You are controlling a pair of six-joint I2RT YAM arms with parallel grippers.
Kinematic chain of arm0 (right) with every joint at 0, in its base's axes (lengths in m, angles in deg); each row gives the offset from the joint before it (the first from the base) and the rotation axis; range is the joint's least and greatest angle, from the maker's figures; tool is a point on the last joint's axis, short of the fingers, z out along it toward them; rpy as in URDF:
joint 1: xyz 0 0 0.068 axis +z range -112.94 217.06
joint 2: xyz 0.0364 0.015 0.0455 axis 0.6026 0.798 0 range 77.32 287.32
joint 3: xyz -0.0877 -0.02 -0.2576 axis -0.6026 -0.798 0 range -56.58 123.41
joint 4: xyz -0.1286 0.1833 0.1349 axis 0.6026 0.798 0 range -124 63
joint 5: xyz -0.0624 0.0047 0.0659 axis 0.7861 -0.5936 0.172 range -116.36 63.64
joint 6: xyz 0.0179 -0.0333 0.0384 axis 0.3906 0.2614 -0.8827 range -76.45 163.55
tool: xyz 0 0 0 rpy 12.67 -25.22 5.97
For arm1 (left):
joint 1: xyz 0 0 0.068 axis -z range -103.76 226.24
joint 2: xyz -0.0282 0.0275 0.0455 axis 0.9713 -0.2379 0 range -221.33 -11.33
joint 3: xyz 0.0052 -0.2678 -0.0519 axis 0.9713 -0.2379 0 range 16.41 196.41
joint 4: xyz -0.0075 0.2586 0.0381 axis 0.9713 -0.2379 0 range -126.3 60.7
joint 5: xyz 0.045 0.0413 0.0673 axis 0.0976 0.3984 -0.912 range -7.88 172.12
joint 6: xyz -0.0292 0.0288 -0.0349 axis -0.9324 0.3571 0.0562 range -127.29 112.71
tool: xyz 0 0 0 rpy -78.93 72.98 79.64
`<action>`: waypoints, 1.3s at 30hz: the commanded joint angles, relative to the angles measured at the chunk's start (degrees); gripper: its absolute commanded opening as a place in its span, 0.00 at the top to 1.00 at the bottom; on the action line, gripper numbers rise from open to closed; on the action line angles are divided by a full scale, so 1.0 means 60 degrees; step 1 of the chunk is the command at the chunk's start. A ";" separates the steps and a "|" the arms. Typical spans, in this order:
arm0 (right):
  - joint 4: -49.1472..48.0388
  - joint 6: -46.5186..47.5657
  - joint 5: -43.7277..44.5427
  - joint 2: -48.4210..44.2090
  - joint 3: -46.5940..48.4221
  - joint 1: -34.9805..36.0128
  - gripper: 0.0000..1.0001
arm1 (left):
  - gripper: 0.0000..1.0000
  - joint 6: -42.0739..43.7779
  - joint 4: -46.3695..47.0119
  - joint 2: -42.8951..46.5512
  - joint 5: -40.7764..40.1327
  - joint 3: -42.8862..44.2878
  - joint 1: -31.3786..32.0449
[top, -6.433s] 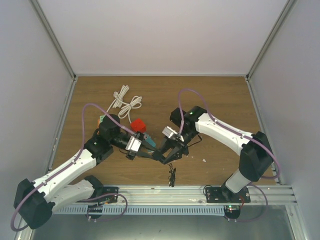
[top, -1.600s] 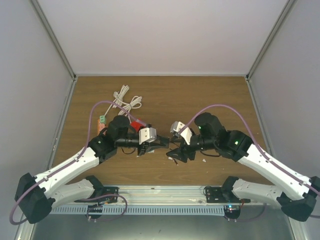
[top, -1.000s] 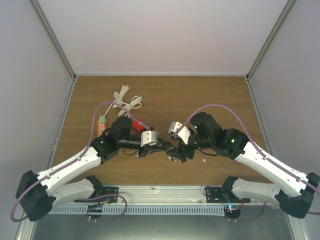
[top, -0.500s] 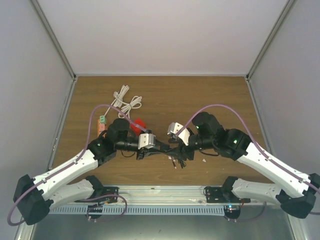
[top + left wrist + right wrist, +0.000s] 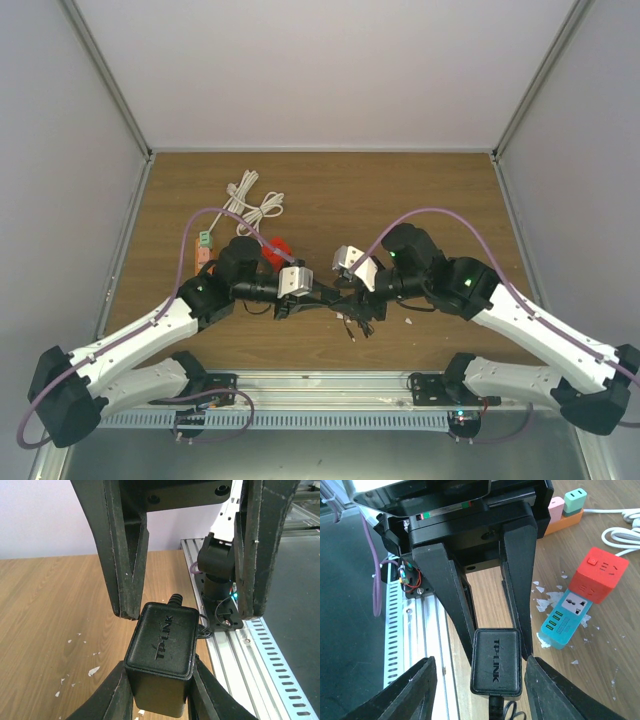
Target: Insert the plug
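The black TP-LINK plug (image 5: 162, 647) sits between the fingers of my left gripper (image 5: 159, 692), which is shut on its sides. It hangs above the wood table near the front middle (image 5: 345, 298), its thin black cable (image 5: 352, 325) trailing down. My right gripper (image 5: 479, 662) faces it from the other side, jaws wide open around the plug's (image 5: 497, 660) cable end. One right finger (image 5: 125, 565) touches a plug corner. The teal power strip (image 5: 570, 615) and the red cube socket (image 5: 597, 575) lie on the table behind the left gripper.
An orange strip with pink and green adapters (image 5: 565, 507) and a coiled white cable (image 5: 250, 205) lie at the back left. White flecks litter the wood. The slotted aluminium rail (image 5: 400, 385) runs along the front edge.
The two grippers were apart 1.6 s ago; they have moved together and now meet at the plug. Almost no movement in the last half second.
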 commanded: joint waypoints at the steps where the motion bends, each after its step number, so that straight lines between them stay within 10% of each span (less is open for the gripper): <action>1: -0.0044 0.0018 -0.0122 0.0135 0.0162 0.0141 0.49 | 1.00 0.0172 0.0422 0.0195 0.0130 0.0046 0.0062; 14: 0.0041 0.0008 0.0230 0.0299 0.0213 0.0214 0.52 | 1.00 0.0229 0.0460 0.0399 0.0235 -0.0036 0.0062; 24: 0.0120 -0.0030 0.0428 0.0438 0.0365 0.0214 0.99 | 0.99 0.0237 0.0522 0.0295 0.0028 -0.0014 0.0062; 28: 0.0097 0.0061 0.0743 0.0189 0.0534 0.0214 1.00 | 0.57 0.0281 0.0592 0.0393 -0.0057 -0.0074 0.0062; 30: -0.0031 0.0127 0.0878 -0.0002 0.0601 0.0214 0.99 | 0.07 0.0230 0.0707 0.0536 -0.0170 -0.0179 0.0062; 39: -0.0257 0.0142 0.0443 -0.0144 0.0578 0.0214 0.99 | 0.07 0.0244 0.0808 0.0675 -0.0073 -0.0255 0.0062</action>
